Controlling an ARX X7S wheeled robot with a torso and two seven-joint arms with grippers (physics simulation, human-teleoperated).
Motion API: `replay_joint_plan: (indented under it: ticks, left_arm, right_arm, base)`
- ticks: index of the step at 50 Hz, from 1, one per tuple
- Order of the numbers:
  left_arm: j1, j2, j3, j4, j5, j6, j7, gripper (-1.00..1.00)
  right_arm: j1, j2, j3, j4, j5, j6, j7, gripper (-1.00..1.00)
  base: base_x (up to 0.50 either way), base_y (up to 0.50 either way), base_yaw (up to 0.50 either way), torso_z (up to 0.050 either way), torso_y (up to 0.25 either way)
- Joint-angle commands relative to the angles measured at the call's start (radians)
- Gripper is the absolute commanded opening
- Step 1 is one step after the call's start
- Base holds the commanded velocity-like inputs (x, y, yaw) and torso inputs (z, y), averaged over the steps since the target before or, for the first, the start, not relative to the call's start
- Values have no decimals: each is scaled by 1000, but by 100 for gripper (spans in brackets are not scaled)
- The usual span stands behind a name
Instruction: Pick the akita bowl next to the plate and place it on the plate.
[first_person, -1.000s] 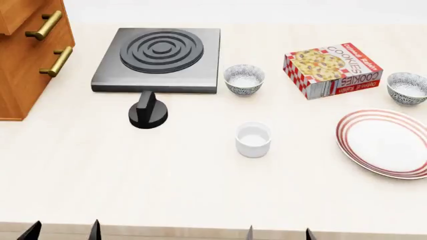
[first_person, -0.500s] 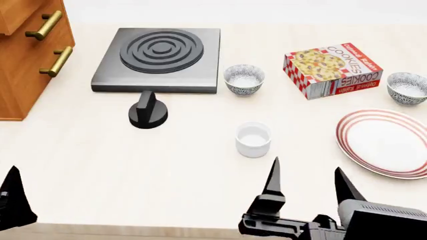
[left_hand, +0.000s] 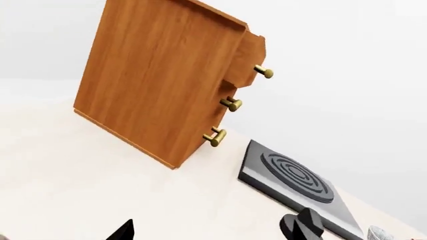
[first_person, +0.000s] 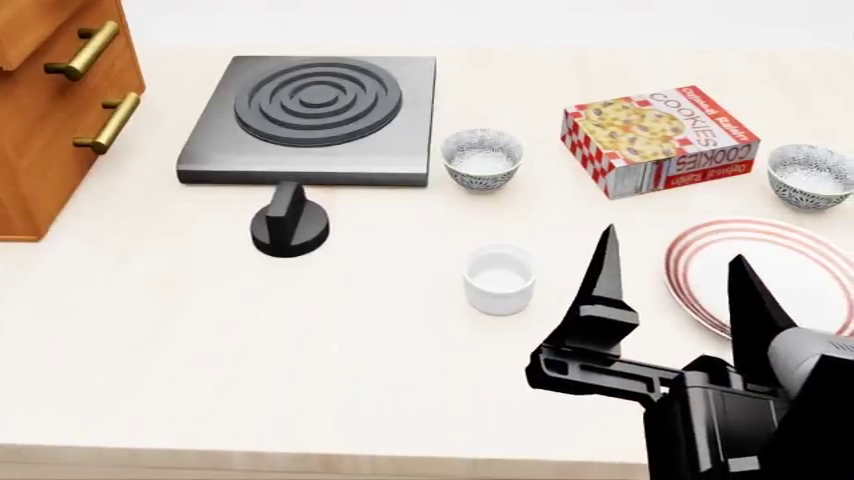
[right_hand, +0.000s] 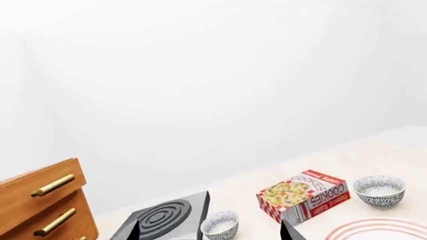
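The akita bowl (first_person: 809, 175) (right_hand: 379, 190), patterned grey on white, stands just behind the red-ringed plate (first_person: 814, 268) (right_hand: 381, 231) at the counter's right. An identical bowl (first_person: 482, 158) (right_hand: 219, 224) sits beside the stove. My right gripper (first_person: 674, 262) (right_hand: 212, 232) is open and empty. It hovers over the plate's left edge, well short of the akita bowl. My left gripper (left_hand: 203, 235) is out of the head view. Both of its fingertips (left_hand: 124, 231) show in its wrist view, above the counter, with nothing held.
A plain white cup (first_person: 501, 280) stands mid-counter, left of the right gripper. A cookie box (first_person: 661, 138) (right_hand: 303, 194) lies between the two bowls. The stove (first_person: 314, 115) (left_hand: 293, 182), its black knob (first_person: 287, 225) (left_hand: 303, 227) and a wooden drawer cabinet (first_person: 54, 100) (left_hand: 153, 85) occupy the left.
The right gripper has risen and moved forward to the plate's left edge. The left gripper's fingertip has dropped out of the head view. The head view shifted slightly.
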Motion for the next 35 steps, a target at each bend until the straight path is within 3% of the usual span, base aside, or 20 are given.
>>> replay_joint_plan:
  ticks: [1,35]
  left_arm:
    - [-8,3,-8,-43,2,38,13,100]
    - [3,-7,4,-29,-15,35,-3,100]
  right_arm:
    - [14,10,24,-10,34,10,19,100]
    - [13,30,14,-9,54,7,43,100]
  base:
    - [0,-176,0,0,0]
    - [0,-313,0,0,0]
